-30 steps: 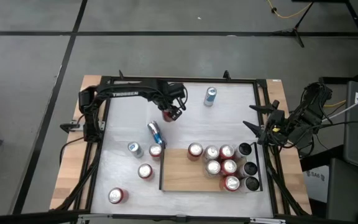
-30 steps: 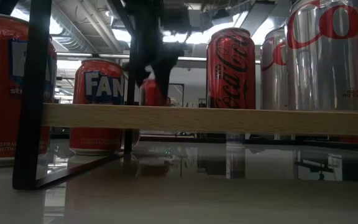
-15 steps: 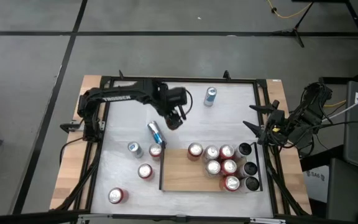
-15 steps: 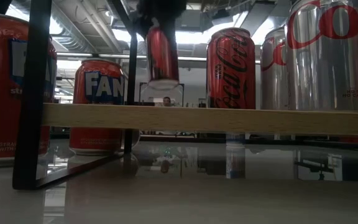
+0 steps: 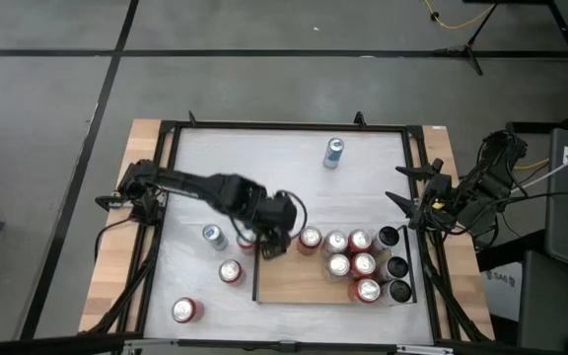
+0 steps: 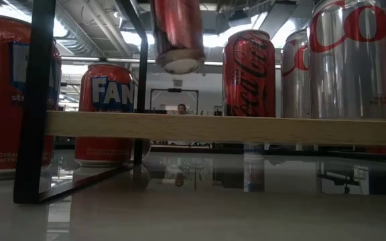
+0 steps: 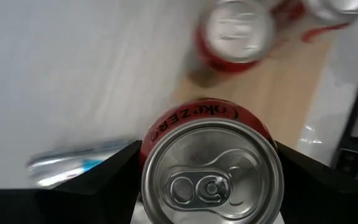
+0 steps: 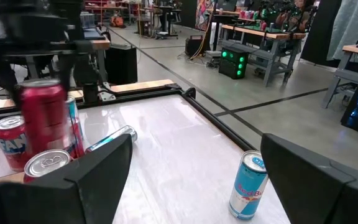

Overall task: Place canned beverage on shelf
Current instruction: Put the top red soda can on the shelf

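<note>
Shelf (image 5: pixel 294 281) below; left claw (image 5: pixel 272 240) clamps red can (image 7: pixel 211 167) aloft; right claw (image 5: pixel 409 209) spread.

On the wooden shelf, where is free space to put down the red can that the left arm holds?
The light-brown wooden shelf is bare along its left part, between its black left rail and the red can standing nearest. Its right end is crowded with cans. The left gripper holds the red cola can above that left edge.

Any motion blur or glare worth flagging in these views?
Left wrist view: the held can is sharp, everything behind it smeared. Low view: that can is slightly blurred, backlit by bright ceiling lights; the glossy table mirrors the cans. High view: evenly lit, sharp.
</note>
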Controlling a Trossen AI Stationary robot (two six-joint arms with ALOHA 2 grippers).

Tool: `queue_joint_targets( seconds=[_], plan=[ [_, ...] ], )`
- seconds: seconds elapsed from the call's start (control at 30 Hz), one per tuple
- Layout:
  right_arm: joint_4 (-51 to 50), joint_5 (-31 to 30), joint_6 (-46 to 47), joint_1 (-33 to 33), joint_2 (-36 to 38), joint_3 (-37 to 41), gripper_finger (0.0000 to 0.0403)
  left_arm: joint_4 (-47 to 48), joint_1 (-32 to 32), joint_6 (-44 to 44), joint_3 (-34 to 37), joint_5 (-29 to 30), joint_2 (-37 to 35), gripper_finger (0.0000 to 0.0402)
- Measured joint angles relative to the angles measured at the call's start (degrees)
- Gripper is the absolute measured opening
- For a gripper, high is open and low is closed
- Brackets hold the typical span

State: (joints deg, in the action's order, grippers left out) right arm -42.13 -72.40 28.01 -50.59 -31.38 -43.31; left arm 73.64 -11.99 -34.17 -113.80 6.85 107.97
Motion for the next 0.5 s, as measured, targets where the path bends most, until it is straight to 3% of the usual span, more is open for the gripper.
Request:
queue_joint_targets(
  seconds=[0.5],
  plan=[
    [0.04, 2.23, 0.0, 0.0, 0.0, 0.0, 0.0347, -9.52, -7.17, 0.2, 0.0, -1.77, 8.12, 0.0279]
  ],
)
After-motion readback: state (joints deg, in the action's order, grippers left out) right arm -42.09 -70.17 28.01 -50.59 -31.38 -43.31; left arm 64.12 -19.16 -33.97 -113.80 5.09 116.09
